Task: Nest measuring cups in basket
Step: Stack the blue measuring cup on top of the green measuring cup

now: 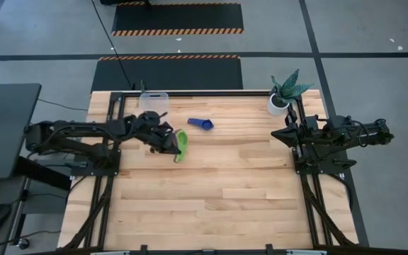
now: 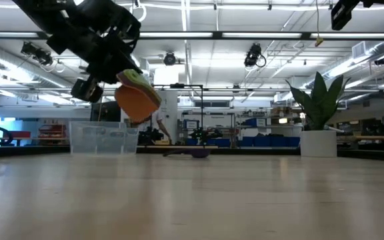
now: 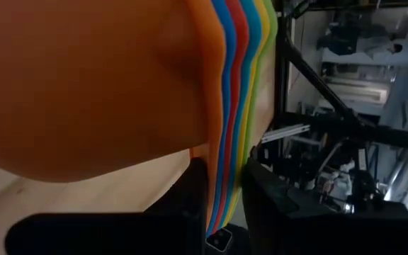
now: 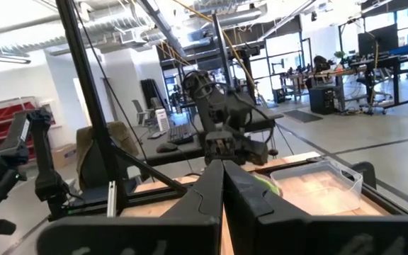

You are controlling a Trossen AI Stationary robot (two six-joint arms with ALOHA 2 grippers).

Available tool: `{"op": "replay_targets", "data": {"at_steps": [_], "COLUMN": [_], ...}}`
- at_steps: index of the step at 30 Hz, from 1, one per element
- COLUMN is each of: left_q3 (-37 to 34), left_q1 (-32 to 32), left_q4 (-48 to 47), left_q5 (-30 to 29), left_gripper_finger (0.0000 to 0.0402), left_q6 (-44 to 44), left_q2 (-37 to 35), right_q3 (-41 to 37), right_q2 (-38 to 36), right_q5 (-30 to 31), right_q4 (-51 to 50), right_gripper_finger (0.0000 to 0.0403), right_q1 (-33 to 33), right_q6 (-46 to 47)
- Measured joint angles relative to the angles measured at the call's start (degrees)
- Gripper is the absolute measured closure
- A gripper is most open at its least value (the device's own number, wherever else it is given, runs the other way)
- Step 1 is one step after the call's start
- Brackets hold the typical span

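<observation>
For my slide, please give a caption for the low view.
Left gripper holds the nested measuring cups above the table, near the clear basket; one blue cup lies apart.

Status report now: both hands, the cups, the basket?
Left hand shut on stacked cups, lifted above table. Right hand shut, empty, parked by plant. Basket empty; one blue cup left on table.
</observation>
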Motion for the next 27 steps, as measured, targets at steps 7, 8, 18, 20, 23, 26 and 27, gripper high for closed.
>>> {"op": "replay_targets", "data": {"at_steps": [7,8,18,20,23,26,27], "left_q3": [0.0,0.0,0.0,0.0,0.0,0.0,0.0], "left_q1": [-2.2,-2.4,-3.3,-3.6,-3.8,-3.9,-3.9], "left_q4": [8.2,9.0,26.7,29.8,34.5,39.0,39.4], "left_q5": [0.3,0.6,7.3,8.9,11.0,12.8,13.2], "left_gripper_finger": [0.0339,0.0339,0.0339,0.0339,0.0339,0.0339,0.0339], "left_q6": [1.8,1.9,0.5,-0.7,-3.2,-4.5,-4.5], "left_q2": [7.9,9.3,22.9,25.8,29.2,31.3,31.8], "right_q3": [0.0,0.0,0.0,0.0,0.0,0.0,0.0], "right_q2": [0.0,0.0,0.0,0.0,0.0,0.0,0.0], "right_q5": [-0.1,-0.1,-0.1,-0.1,-0.1,-0.1,-0.1], "right_q4": [0.0,0.0,0.1,0.1,0.1,0.1,0.1], "right_gripper_finger": [0.0387,0.0387,0.0387,0.0387,0.0387,0.0387,0.0387], "right_q1": [0.0,0.0,0.0,0.0,0.0,0.0,0.0], "right_q6": [0.2,0.2,0.2,0.2,0.2,0.2,0.2]}}
